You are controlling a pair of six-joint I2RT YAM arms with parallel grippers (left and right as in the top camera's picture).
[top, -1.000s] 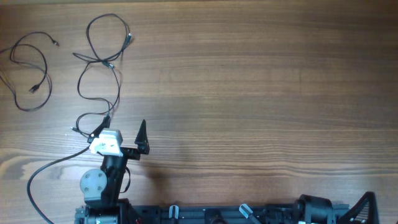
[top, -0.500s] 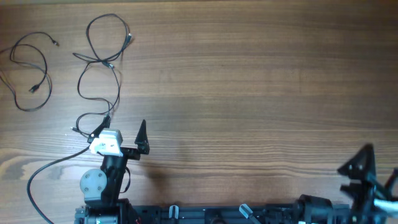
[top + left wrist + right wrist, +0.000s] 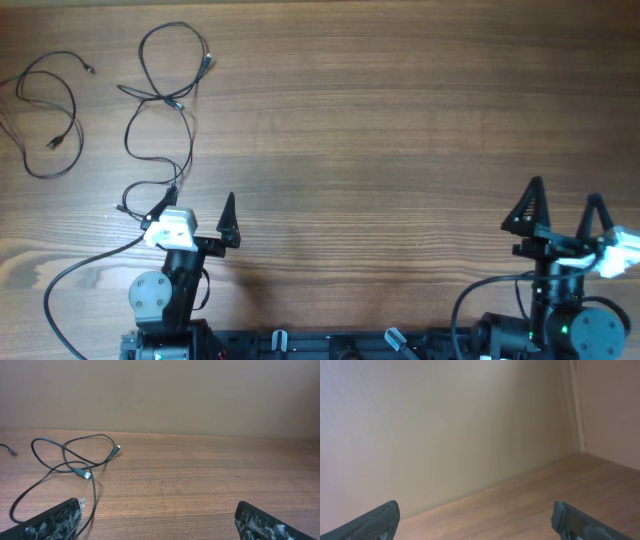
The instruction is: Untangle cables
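Two lots of cables lie on the wooden table (image 3: 400, 130), both in its far left part; all are thin black cords with small plug ends, slack and flat on the wood.

The first lot (image 3: 75, 110) is at the far left edge; it makes one loose loop with two plug ends showing, and part of it runs out of the overhead view.

The second lot (image 3: 168, 99) is a chain of loops just to the right of it and apart from it; a round loop lies farthest from the arms, a crossing sits below it, then a longer loop and a small bend reach the left gripper (image 3: 195, 207); four plug ends show along it, but whether it is one cord or two I cannot tell.

In the left wrist view a silver plug (image 3: 84, 474) lies at the crossing and another plug (image 3: 116, 450) at the loop's end; a cord runs down just beside the inner edge of the left finger (image 3: 50, 521); whether they touch I cannot tell.

The left gripper's jaws are spread wide and grip nothing.

The right gripper (image 3: 563, 197) is at the near right, well apart from every cord; its jaws are also spread wide with nothing between them; its wrist view shows only bare table and wall (image 3: 445, 425).
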